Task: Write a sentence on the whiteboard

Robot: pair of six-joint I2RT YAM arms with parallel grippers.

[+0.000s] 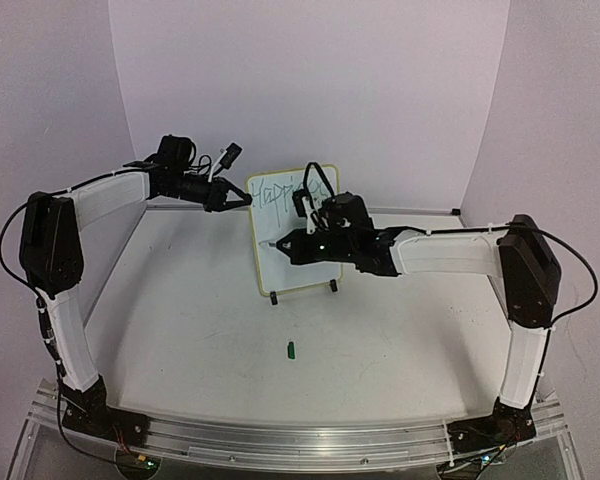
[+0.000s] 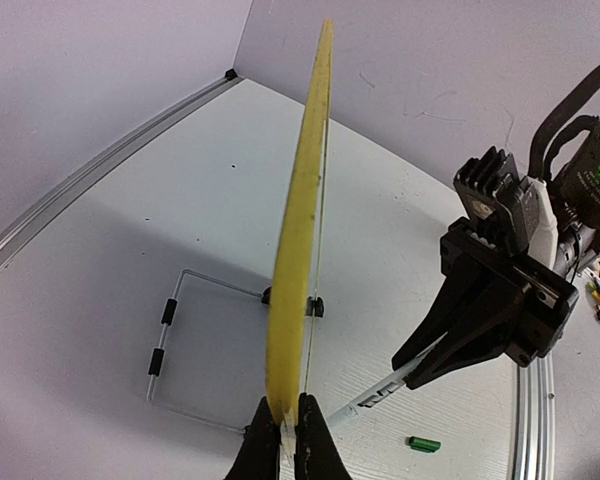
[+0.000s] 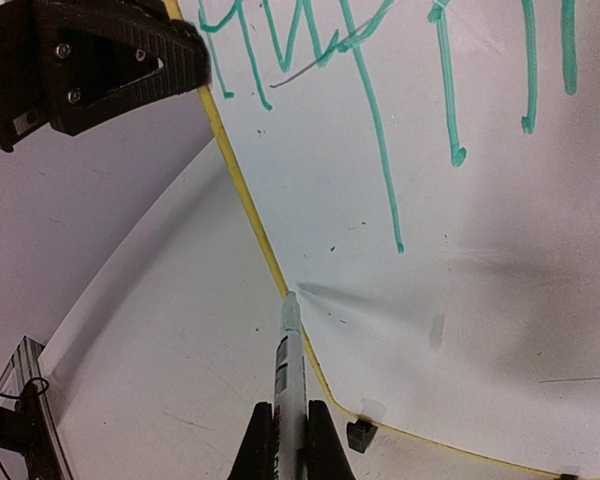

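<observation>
The whiteboard (image 1: 280, 262), white with a yellow rim, stands upright on its wire stand (image 2: 195, 340) at the table's middle back. Green marker writing (image 1: 276, 189) runs along its top; the right arm hides the end of it. In the right wrist view the strokes (image 3: 380, 150) fill the upper board. My left gripper (image 2: 289, 425) is shut on the board's yellow edge (image 2: 300, 200) at its upper left. My right gripper (image 3: 289, 440) is shut on the white pen (image 3: 289, 370). The pen's tip is at the board's left rim, below the writing.
The pen's green cap (image 1: 291, 349) lies on the table in front of the board; it also shows in the left wrist view (image 2: 424, 443). The stand's black feet (image 1: 274, 298) rest on the white tabletop. Walls close in the back and sides.
</observation>
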